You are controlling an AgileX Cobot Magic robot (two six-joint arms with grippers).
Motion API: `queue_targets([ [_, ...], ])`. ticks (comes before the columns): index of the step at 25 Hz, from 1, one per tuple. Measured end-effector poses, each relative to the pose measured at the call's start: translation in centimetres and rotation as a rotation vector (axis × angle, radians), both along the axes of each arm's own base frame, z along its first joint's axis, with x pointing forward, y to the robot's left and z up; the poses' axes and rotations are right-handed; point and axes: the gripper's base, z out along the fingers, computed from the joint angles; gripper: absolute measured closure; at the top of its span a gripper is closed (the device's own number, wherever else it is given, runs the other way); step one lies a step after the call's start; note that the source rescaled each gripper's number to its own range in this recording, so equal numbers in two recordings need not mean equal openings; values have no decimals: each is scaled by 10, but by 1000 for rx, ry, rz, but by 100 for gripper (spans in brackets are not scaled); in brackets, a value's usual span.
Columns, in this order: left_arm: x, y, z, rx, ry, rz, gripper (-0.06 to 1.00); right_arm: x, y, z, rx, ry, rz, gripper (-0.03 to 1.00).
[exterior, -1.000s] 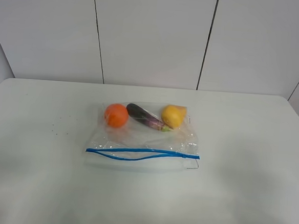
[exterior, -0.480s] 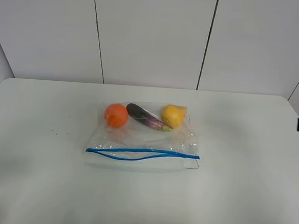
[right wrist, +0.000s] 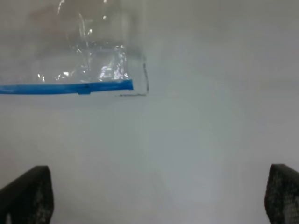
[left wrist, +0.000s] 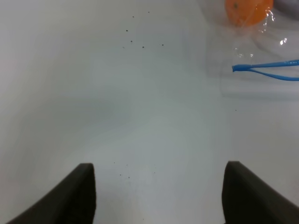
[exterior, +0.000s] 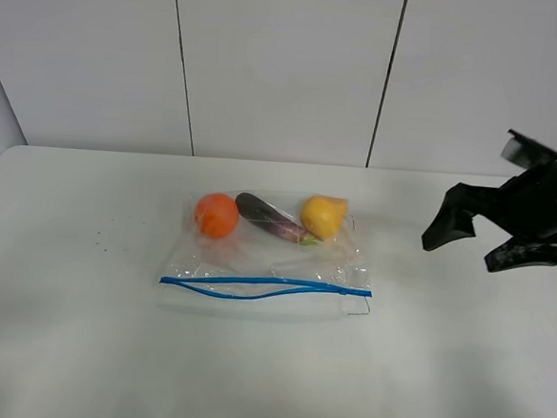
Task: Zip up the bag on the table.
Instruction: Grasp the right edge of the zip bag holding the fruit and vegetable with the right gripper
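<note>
A bare lab-like test bay: white table (exterior: pixel 58 347), pale panelled wall (exterior: pixel 279 66).

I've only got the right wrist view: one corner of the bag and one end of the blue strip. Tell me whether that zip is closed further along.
Observer: No. From the exterior high camera, the zip strip runs as two blue lines with a gap between them across most of the bag. They meet only near the ends.
Operator: Tell me what's inside.
Observer: An orange, an eggplant and a yellow fruit, all along the edge far from the zip.
Operator: Report the left hand.
Observer: The left hand is open over bare table, off the orange end of the bag, touching nothing.
</note>
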Motion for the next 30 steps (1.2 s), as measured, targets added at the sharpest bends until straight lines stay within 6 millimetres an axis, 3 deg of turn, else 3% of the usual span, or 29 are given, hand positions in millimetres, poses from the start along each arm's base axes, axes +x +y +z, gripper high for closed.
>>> queue_targets([
  [7,0,0,0,0,0,0,11,36,12,-61,147,23,54,-3],
  [19,0,0,0,0,0,0,11,60,26,-133,344,-7,122,-3],
  [23,0,0,0,0,0,0,11,60,33,-154,436,-7,171,1],
  [30,0,0,0,0,0,0,11,61,36,-158,475,-33,197,5],
])
